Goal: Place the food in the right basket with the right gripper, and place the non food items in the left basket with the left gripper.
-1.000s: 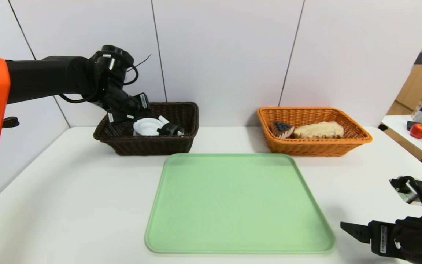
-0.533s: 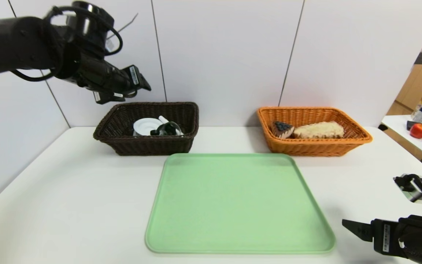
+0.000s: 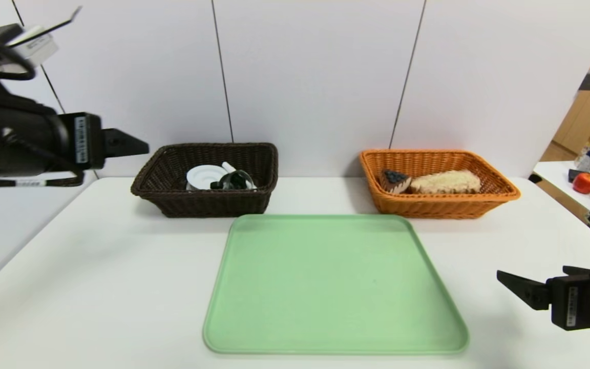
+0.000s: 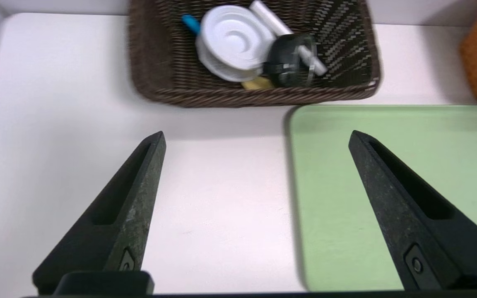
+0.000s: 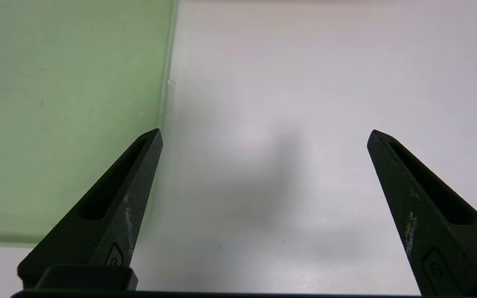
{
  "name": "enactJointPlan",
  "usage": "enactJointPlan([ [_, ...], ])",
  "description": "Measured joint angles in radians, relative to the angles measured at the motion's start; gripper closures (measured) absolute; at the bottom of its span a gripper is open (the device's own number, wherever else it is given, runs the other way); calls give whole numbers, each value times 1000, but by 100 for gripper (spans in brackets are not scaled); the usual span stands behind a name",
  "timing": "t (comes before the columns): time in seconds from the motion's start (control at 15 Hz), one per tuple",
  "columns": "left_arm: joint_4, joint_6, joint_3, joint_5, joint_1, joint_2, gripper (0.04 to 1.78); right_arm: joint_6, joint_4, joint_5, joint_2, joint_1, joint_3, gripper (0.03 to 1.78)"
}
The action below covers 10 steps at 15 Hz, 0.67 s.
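The dark brown left basket [image 3: 205, 202] holds a white plate [image 3: 204, 176], a black and clear item [image 3: 234, 180] and a white stick; it also shows in the left wrist view [image 4: 160, 89]. The orange right basket [image 3: 438, 205] holds a chocolate cake slice [image 3: 395, 180] and a beige bread piece [image 3: 446, 182]. The green tray [image 3: 333, 282] is bare. My left gripper [image 3: 139, 143] is open and empty, raised at the far left, to the left of the brown basket. My right gripper [image 3: 505, 282] is open and empty, low over the table right of the tray.
A white wall stands right behind both baskets. A side table [image 3: 589, 189] at the far right carries a red apple, bottles and a cup. The white table [image 3: 95, 277] lies around the tray.
My left gripper has risen out of the brown basket and swung back to the left, empty. My right gripper has moved a little right and up.
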<state>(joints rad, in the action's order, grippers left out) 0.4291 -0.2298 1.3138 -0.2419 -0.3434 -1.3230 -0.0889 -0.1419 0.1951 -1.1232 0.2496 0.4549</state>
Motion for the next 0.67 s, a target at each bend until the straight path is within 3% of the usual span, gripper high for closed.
enactJointPlan([
  [0.13, -69, 44, -161, -68, 62, 150, 22, 16, 59, 4, 66, -2, 52, 10],
  [0.33, -143, 89, -365, -102, 189, 351, 19, 38, 132, 5, 174, -3, 117, 10],
  [0.67, -183, 109, -603, -108, 382, 654, 15, 42, 147, 8, 380, -100, 122, 10],
])
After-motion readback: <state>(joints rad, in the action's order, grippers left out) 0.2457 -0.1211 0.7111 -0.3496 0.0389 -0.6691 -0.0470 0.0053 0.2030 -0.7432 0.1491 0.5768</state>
